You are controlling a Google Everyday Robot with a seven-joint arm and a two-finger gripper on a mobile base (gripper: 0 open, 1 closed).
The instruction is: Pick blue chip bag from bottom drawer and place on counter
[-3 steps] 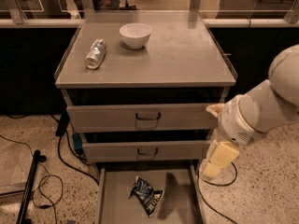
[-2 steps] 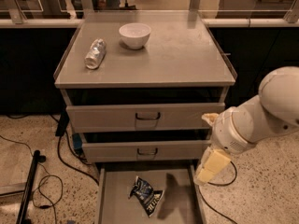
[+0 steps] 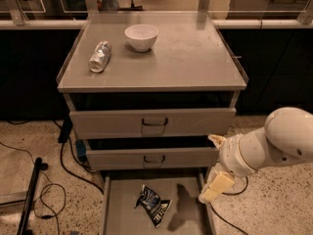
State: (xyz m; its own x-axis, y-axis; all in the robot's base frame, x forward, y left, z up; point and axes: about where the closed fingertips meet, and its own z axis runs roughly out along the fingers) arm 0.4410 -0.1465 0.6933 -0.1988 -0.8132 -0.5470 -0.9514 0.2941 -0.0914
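Listed from the left: loose cables (image 3: 63, 155) on the speckled floor beside the cabinet. On the worktop (image 3: 195, 62) we note a crushed can (image 3: 100, 56) near the left edge and a white bowl (image 3: 141, 36) just right of it, toward the back. The right half of the worktop is bare and bounded by slightly raised side edges. Below come two upper drawers (image 3: 112, 124) with loop handles, then the bottom drawer (image 3: 120, 199), pulled open. The blue chip bag (image 3: 153, 205) lies crumpled on the drawer floor, about midway between the side walls and touching neither. Further right, the end effector (image 3: 215, 187) hangs over the drawer's right wall, near the bag but apart from it. It is wide open, and we see nothing carried in it. The white arm (image 3: 274, 146) behind it enters from the right edge. Progress, as we judge it: the drawer is open and the bag is ungrasped, so reach, grasp, lift and placement all remain. Room: there is bare drawer floor on both sides of the bag. The upper drawer fronts stand behind and above the tray, so we expect a lift must come forward before rising to the worktop.
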